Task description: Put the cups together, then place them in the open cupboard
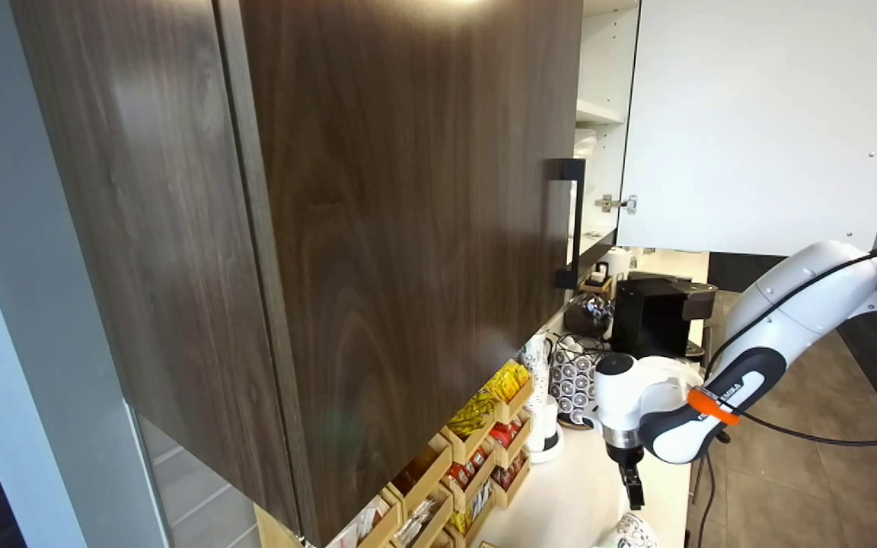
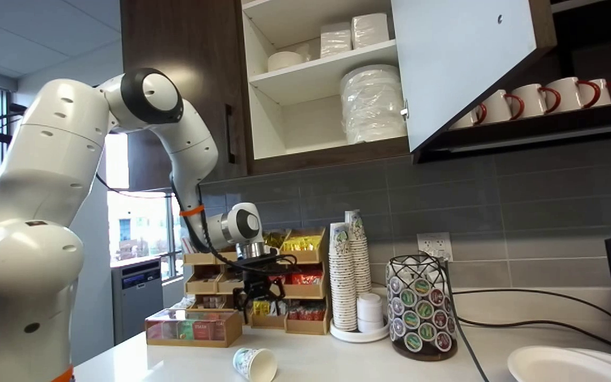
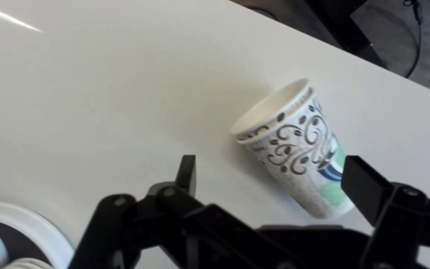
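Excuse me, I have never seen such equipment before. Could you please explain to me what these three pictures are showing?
The white machine is a robot arm. At its end is the black gripper, the part that grasps. Two pictures come from cameras outside the robot; the third comes from a camera on its wrist, looking down.

On the white counter a patterned paper cup lies on its side. Its rim looks doubled, so perhaps two are nested; I cannot be sure. Farther back stand stacks of cups and a rack of round pods. Above hangs an open cupboard.

The gripper is open over the paper cup and holds nothing.
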Robot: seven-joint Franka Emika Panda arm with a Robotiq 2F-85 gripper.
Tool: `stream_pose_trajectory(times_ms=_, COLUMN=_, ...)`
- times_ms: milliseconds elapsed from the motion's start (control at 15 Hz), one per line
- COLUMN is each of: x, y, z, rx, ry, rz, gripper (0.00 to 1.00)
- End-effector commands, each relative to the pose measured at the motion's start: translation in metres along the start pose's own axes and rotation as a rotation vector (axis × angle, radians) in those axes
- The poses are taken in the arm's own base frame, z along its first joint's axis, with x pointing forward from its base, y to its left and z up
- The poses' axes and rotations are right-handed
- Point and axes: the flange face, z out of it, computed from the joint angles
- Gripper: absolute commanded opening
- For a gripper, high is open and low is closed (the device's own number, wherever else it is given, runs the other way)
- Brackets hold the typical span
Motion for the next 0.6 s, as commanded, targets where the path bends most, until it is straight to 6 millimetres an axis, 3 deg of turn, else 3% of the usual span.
stream_pose_trajectory(times_ms=0, x=0.005, y=-0.01, z=-0.001, rx=0.017, ry=0.005, rz=-0.035, gripper=1.0)
stream_pose_trajectory(times_ms=133, x=0.008, y=-0.016, z=-0.001, rx=0.026, ry=0.008, rz=-0.061, gripper=1.0)
stream_pose_trajectory(times_ms=333, x=0.004, y=-0.009, z=-0.005, rx=0.005, ry=0.035, rz=-0.09, gripper=1.0)
stream_pose_trajectory(times_ms=533, x=0.013, y=-0.025, z=0.015, rx=0.013, ry=0.106, rz=-0.261, gripper=1.0)
